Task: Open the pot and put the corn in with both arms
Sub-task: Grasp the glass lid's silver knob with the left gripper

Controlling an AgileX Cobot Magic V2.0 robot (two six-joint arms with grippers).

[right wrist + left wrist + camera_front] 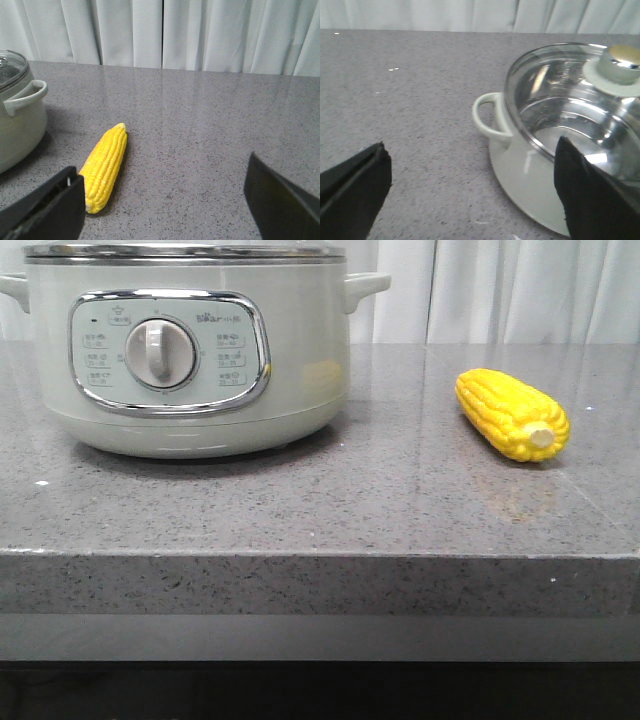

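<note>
A big round pot (190, 350) sits on the grey speckled table (380, 500), on the left side in the front view. It is pale grey-green and has a shiny panel with a round dial (160, 352) on its front. A small handle sticks out on each side. Its glass lid (580, 100) is on, with a silver rim and a round knob (618, 67) on top. You can see the shiny inside of the pot through the glass.

The corn (512, 415) lies flat on the table to the right of the pot, well apart from it. It is bright yellow, and its pale stub end points toward the front edge of the table.

The left gripper (475, 195) is wide open and holds nothing. It hangs over the table beside the pot, near one side handle (490, 117). One black finger shows in front of the pot wall.

The right gripper (165, 200) is wide open too and holds nothing. It hangs above the table close to the corn, and one finger (50, 207) shows just beside the stub end.

White curtains (165, 32) hang behind the table.
</note>
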